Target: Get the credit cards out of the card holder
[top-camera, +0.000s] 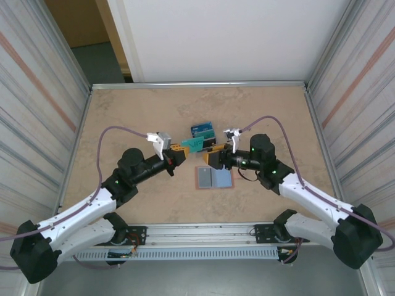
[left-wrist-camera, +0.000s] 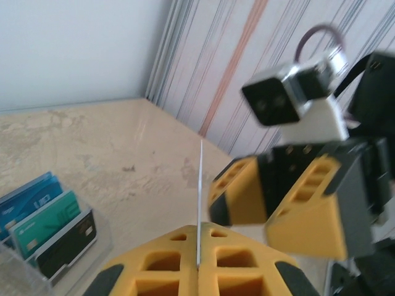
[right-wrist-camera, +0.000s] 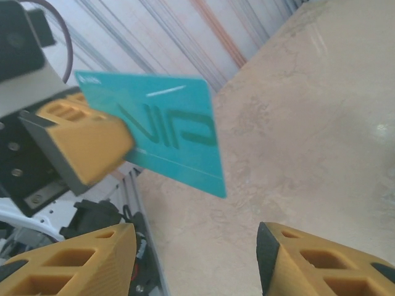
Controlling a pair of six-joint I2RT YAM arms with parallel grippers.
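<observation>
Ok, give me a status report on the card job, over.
Left gripper shut on teal card, off the table. Right gripper open, facing it. Card holder lies open on table. Clear stand with more cards beyond.

Bright, even light; soft shadows (wrist-view foregrounds blurred).

We note a thin teal-green plastic card point(right-wrist-camera: 166, 132) with darker green lettering, a tan-brown leather bifold wallet point(top-camera: 213, 178) with pale blue-grey panels, and a beige mottled tabletop point(top-camera: 123, 117).
</observation>
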